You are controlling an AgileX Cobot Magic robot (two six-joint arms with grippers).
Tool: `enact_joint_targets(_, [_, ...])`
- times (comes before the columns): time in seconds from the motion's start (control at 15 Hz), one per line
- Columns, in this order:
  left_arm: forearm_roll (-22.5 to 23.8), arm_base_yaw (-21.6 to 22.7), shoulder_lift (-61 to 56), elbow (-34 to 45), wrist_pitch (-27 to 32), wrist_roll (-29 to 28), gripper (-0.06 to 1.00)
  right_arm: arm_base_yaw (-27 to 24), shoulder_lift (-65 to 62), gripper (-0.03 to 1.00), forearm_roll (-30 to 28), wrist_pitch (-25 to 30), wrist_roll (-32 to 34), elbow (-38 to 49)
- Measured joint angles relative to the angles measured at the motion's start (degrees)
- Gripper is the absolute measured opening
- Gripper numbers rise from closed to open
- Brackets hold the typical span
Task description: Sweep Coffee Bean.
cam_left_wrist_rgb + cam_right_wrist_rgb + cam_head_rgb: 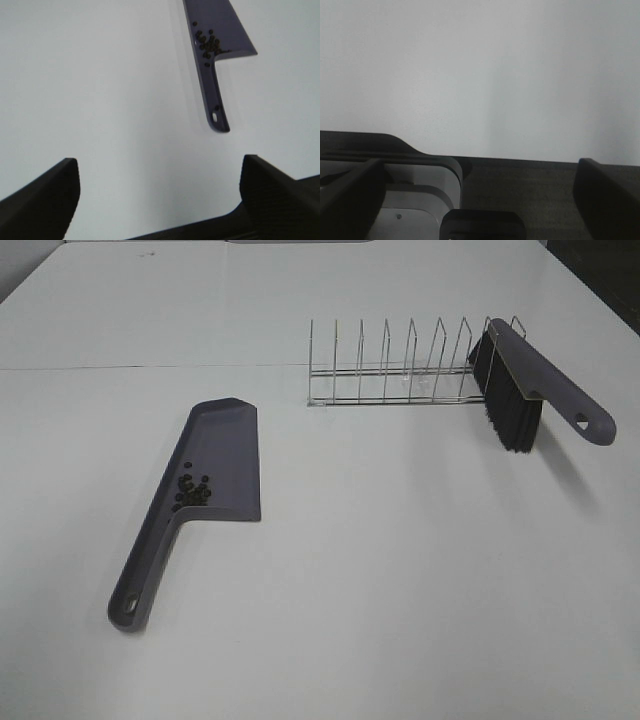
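Observation:
The coffee bean cluster (192, 492) lies inside the purple-grey dustpan (225, 440), near where its handle starts, left of the table's middle. The left wrist view shows the same dustpan (222, 27) and beans (209, 44) some way beyond my left gripper (160, 165), whose jaws stand wide open and empty over bare table. A purple brush (520, 390) with black bristles leans on the right end of a wire rack (390, 370). My right gripper (480, 167) is open with nothing between its fingers. Neither gripper appears in the exterior high view.
The wire rack stands at the back, right of centre, with several upright dividers. The white table (400, 570) stretches across the front. In the right wrist view a grey and white machine part (415, 200) sits below the table's near edge.

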Motion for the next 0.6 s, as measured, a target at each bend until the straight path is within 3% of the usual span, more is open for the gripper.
enact_joint_targets(0.33, [0.74,0.0,-17.59,12.15,0.29,6.07,0.8,0.0,-25.15,0.87,1.55,-1.15,-5.67,8.65])
enact_joint_targets(0.6, [-0.11,0.0,-29.11,18.05,-0.17,8.82,0.8,0.0,-41.08,0.87,6.13,-1.66,-12.72,9.22])
